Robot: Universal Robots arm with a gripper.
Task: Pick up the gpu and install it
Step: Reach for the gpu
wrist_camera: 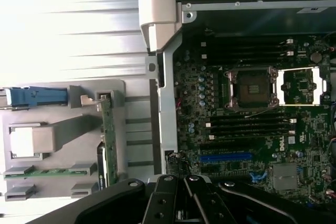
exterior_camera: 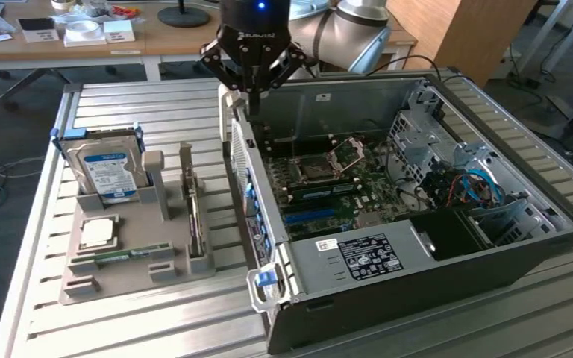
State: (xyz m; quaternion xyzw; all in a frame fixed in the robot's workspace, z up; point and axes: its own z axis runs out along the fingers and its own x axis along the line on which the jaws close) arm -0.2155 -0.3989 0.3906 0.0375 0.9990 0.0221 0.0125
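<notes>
Gripper (exterior_camera: 254, 95) hangs over the far corner of the open computer case (exterior_camera: 436, 291), above the case wall that faces the parts fixture (exterior_camera: 127, 287). Its fingers are clenched tip to tip with nothing between them, so it is empty.

The gpu (exterior_camera: 194, 212) stands on its long edge in the grey fixture. It is held upright between 2 posts along the fixture's edge nearest the case. It is well apart from the gripper and untouched. In my wrist view I see it edge-on as a thin green strip.

Other parts on the fixture:
- The hard drive (exterior_camera: 107, 168), blue label, stands upright at the far corner, away from the case.
- The processor chip (exterior_camera: 98, 233) lies flat by the outer edge.
- The memory stick (exterior_camera: 117, 257) lies in a slot just beside the chip, toward the near edge.

The fixture rests on the slatted metal table (exterior_camera: 117, 328), just beside the case. Inside the case the motherboard (exterior_camera: 336, 186) is exposed, and my wrist view shows 1 blue expansion slot (wrist_camera: 226, 157) with no card in it.
</notes>
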